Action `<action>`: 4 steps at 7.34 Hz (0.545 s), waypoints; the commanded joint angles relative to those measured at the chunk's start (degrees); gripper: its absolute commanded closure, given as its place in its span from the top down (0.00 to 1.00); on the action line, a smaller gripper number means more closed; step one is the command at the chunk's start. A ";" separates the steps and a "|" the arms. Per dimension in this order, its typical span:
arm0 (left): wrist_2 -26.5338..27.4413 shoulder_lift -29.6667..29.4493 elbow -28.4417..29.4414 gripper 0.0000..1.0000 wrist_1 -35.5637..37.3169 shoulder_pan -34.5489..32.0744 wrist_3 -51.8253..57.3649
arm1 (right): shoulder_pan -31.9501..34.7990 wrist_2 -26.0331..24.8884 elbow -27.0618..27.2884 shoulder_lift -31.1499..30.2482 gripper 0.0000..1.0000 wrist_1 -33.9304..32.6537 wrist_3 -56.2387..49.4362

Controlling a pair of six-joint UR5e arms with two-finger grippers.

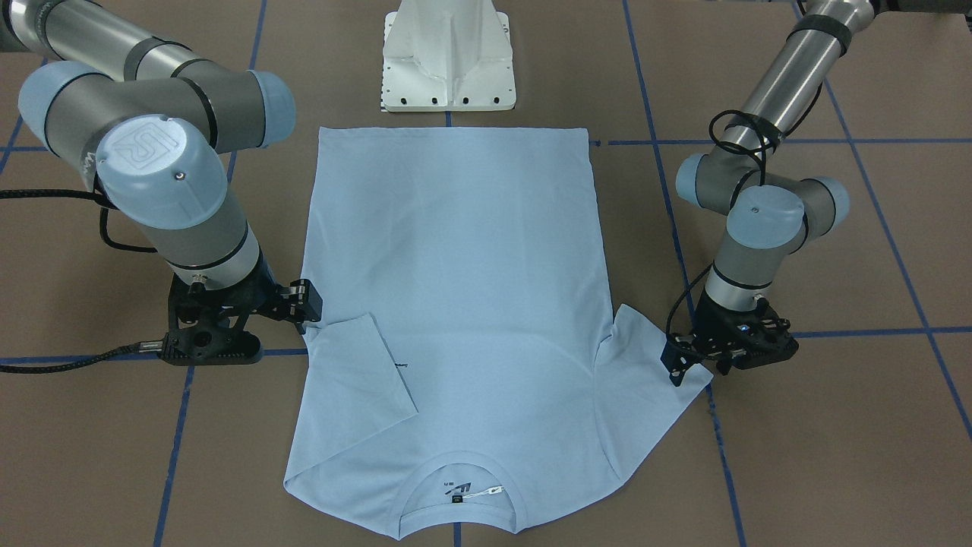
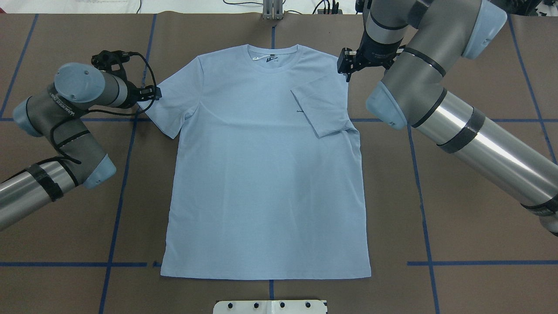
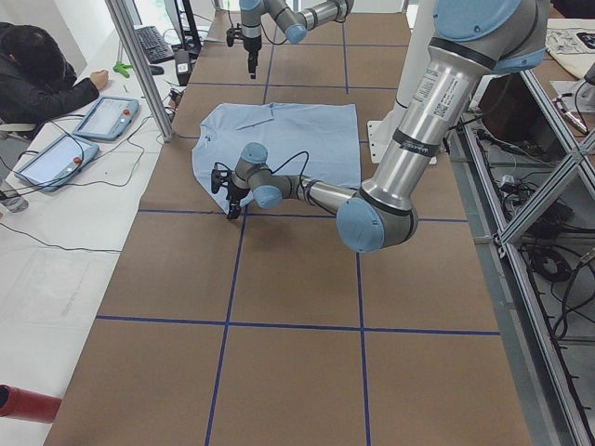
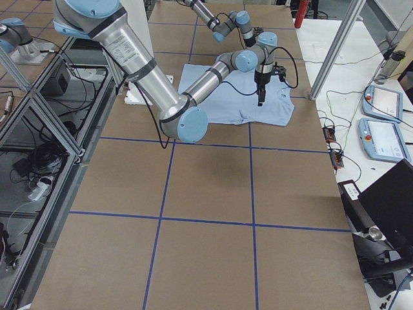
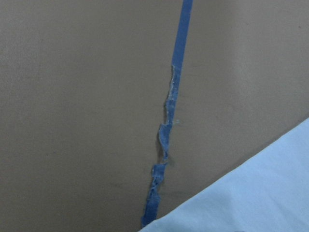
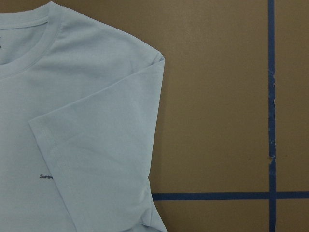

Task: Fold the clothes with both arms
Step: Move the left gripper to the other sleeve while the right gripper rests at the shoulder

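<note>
**Right grey jointed metal arm (image 2: 436,100) crowds the surface's right side**

Swung inward low, its elbow could drag the cloth. Brown blue-taped surface (image 2: 479,218) shows wide bare room beyond both side seams of the shirt. Light blue short-sleeved T-shirt (image 2: 261,183) lies flat mid-surface, collar toward the far edge. Left grey arm (image 2: 65,113) sits low by the left edge. Right sleeve (image 2: 320,107) is folded inward and left sleeve (image 2: 174,104) is spread. Left gripper (image 2: 152,93) sits at that sleeve's cuff, and right gripper (image 2: 345,69) hangs just off the shoulder. Whether either is parted, I cannot tell. A shallow pinch may slip or pull the body askew.
</note>
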 commanded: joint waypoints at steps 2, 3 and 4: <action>-0.01 0.00 -0.15 0.72 0.02 -0.30 0.29 | -0.09 0.00 -0.18 0.01 1.00 -0.06 0.01; -0.01 0.00 -0.15 0.63 0.02 -0.30 0.29 | -0.09 0.00 -0.18 -0.08 1.00 0.03 0.01; -0.10 0.00 -0.50 0.52 0.46 -0.21 0.29 | -0.09 0.00 -0.18 -0.17 1.00 -0.06 -0.08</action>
